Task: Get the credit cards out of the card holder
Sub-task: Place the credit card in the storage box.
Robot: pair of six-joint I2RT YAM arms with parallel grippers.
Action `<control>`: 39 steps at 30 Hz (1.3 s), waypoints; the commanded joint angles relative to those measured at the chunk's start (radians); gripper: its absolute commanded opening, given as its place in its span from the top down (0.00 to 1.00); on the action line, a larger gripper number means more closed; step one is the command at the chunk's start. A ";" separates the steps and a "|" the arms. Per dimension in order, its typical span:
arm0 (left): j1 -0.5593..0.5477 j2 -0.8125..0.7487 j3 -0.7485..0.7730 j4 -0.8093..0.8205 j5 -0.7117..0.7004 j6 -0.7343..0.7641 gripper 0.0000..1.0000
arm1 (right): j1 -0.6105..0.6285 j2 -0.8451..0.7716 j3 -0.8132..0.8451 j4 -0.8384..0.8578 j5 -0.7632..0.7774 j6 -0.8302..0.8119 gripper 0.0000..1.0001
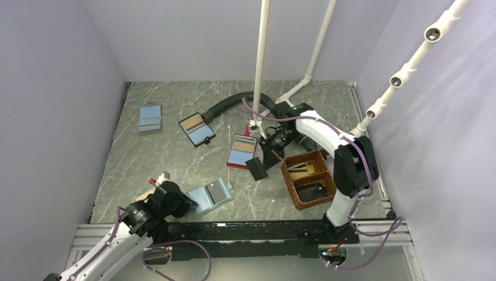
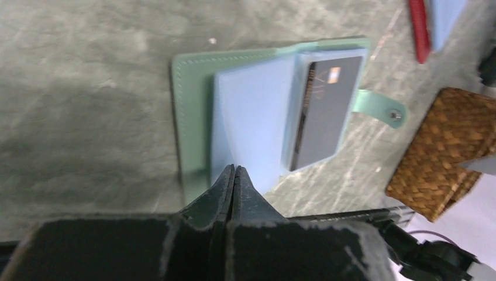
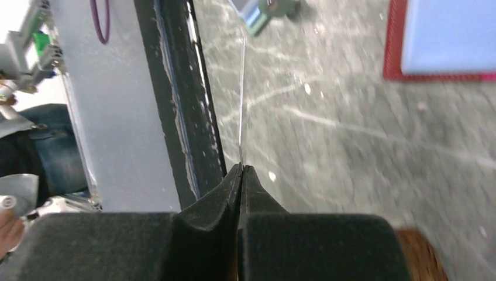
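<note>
The soft green card holder (image 2: pixel 190 105) lies open on the worktop (image 2: pixel 88 70), a dark card (image 2: pixel 324 111) in its pale blue pocket (image 2: pixel 251 129). Left tool (image 2: pixel 234 172) is closed at its edge. Right tool (image 3: pixel 241 171) pinches a thin card (image 3: pixel 241 99).

Wicker basket (image 1: pixel 294 198), red-edged holder (image 1: pixel 242 151), black-edged holder (image 1: pixel 196 129)

I was running a robotics lab cell: plain lavender panels (image 1: pixel 193 35) boxed in the marbled tabletop (image 1: pixel 175 167), with white pipe framing (image 1: pixel 262 52) overhead.

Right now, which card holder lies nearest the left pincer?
The teal card holder with the snap tab, right at the left pincer; the red-edged holder, black-edged holder and pale blue holder lie farther back.
</note>
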 commanded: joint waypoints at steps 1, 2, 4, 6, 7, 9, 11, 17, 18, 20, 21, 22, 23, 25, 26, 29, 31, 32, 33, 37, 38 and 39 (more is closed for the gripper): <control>-0.001 0.081 0.055 -0.051 -0.043 -0.034 1.00 | -0.061 -0.127 -0.036 -0.167 0.126 -0.174 1.00; -0.001 0.094 0.066 -0.054 -0.051 -0.029 1.00 | -0.074 -0.160 -0.045 -0.169 0.157 -0.176 1.00; 0.000 0.114 0.098 -0.062 -0.072 -0.018 1.00 | -0.097 -0.222 -0.063 -0.174 0.213 -0.185 1.00; -0.001 0.120 0.123 -0.066 -0.089 -0.008 1.00 | -0.124 -0.273 -0.079 -0.192 0.254 -0.206 1.00; -0.001 0.119 0.134 -0.064 -0.096 0.002 0.98 | -0.142 -0.296 -0.084 -0.207 0.269 -0.221 1.00; 0.000 0.110 0.157 -0.069 -0.108 0.013 0.87 | -0.187 -0.330 -0.086 -0.243 0.295 -0.256 1.00; -0.001 0.091 0.176 -0.087 -0.125 0.011 0.74 | -0.234 -0.354 -0.078 -0.286 0.312 -0.296 1.00; -0.001 0.024 0.190 -0.124 -0.134 -0.008 0.53 | -0.361 -0.414 -0.078 -0.366 0.409 -0.388 1.00; -0.001 0.017 0.189 -0.131 -0.133 -0.020 0.52 | -0.376 -0.424 -0.087 -0.368 0.439 -0.397 1.00; -0.001 0.013 0.194 -0.148 -0.135 -0.038 0.50 | -0.403 -0.444 -0.103 -0.368 0.483 -0.417 1.00; -0.001 0.013 0.196 -0.149 -0.137 -0.041 0.50 | -0.416 -0.453 -0.110 -0.369 0.502 -0.430 1.00; 0.000 0.016 0.201 -0.152 -0.138 -0.042 0.50 | -0.425 -0.460 -0.115 -0.369 0.518 -0.440 1.00; 0.000 0.022 0.209 -0.157 -0.141 -0.042 0.49 | -0.434 -0.465 -0.123 -0.369 0.534 -0.449 1.00; -0.001 0.037 0.225 -0.158 -0.148 -0.032 0.47 | -0.442 -0.469 -0.136 -0.372 0.555 -0.463 1.00; -0.001 0.047 0.235 -0.159 -0.152 -0.025 0.45 | -0.444 -0.470 -0.142 -0.371 0.564 -0.468 1.00; 0.000 0.079 0.265 -0.167 -0.162 -0.009 0.37 | -0.444 -0.462 -0.155 -0.371 0.589 -0.483 1.00; -0.001 0.087 0.280 -0.171 -0.167 0.000 0.32 | -0.444 -0.455 -0.161 -0.371 0.603 -0.492 1.00; -0.001 0.088 0.285 -0.170 -0.167 0.007 0.31 | -0.444 -0.453 -0.164 -0.372 0.607 -0.497 1.00; -0.001 0.085 0.288 -0.165 -0.167 0.014 0.29 | -0.446 -0.450 -0.167 -0.372 0.615 -0.499 1.00; 0.001 0.067 0.294 -0.138 -0.162 0.055 0.27 | -0.446 -0.443 -0.163 -0.372 0.628 -0.511 1.00; 0.000 0.064 0.297 -0.130 -0.162 0.063 0.26 | -0.445 -0.443 -0.160 -0.372 0.628 -0.513 1.00; -0.001 0.062 0.300 -0.125 -0.160 0.072 0.26 | -0.445 -0.442 -0.158 -0.371 0.629 -0.514 1.00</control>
